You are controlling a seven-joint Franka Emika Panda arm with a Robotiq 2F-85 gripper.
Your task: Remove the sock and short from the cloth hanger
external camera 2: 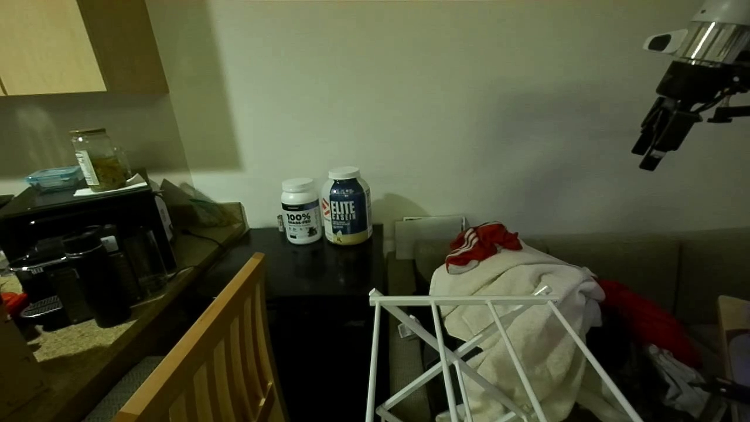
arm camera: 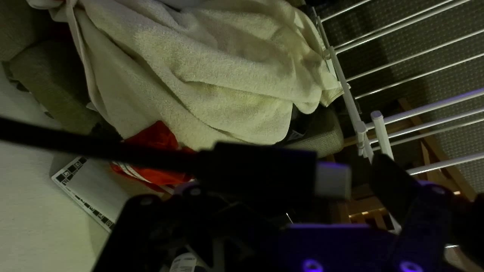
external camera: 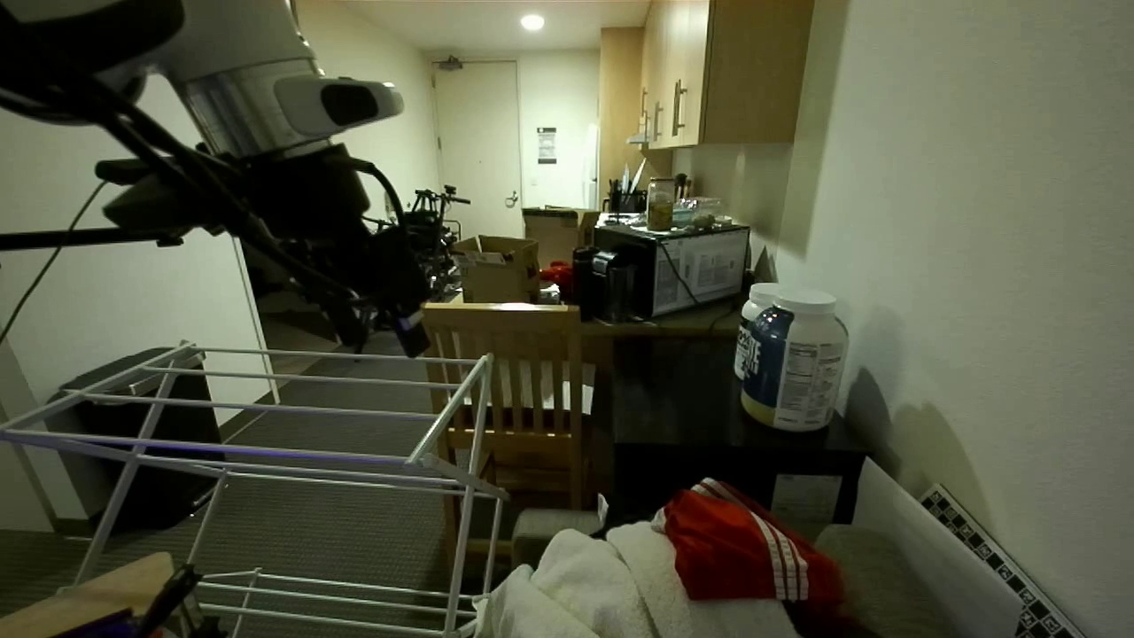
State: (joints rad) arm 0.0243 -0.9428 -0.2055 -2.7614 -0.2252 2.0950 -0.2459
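We find the gripper (external camera: pixel 384 338) raised higher than the drying rack (external camera 2: pixel 463 300), its fingers parted. In the wrist view a dark, blurred cable (arm camera: pixel 94 144) crosses in the foreground and obscures part of the scene. Beside the rack we note a pale towel (arm camera: pixel 211 75) heaped on a couch (external camera 2: pixel 633 264); the red shorts (external camera: pixel 731 549), white-striped, lie upon it, apart from the rack, in both exterior views. Further red cloth (external camera 2: pixel 641 319) lies past the towel; we cannot identify it. A wooden chair (external camera: pixel 500 319) stands near the rack.

As to containers, a blue-labelled tub (external camera 2: pixel 347 205) and a smaller white tub (external camera 2: pixel 301 214) stand upright on a black cabinet (external camera 2: pixel 328 275), lids on. A glass jar (external camera 2: pixel 104 163), partly filled with yellowish-brown contents, stands on a dark appliance (external camera: pixel 700 270). Behind the chair we record a cardboard box (external camera: pixel 499 282), flaps raised, its contents hidden.

As to edges, the towel's end reaches the rack's side in the wrist view; we cannot confirm contact. The rack's gaps give onto carpet (external camera: pixel 328 532). The wall (external camera 2: pixel 439 117) bounds the couch, and open air lies between gripper and rack.
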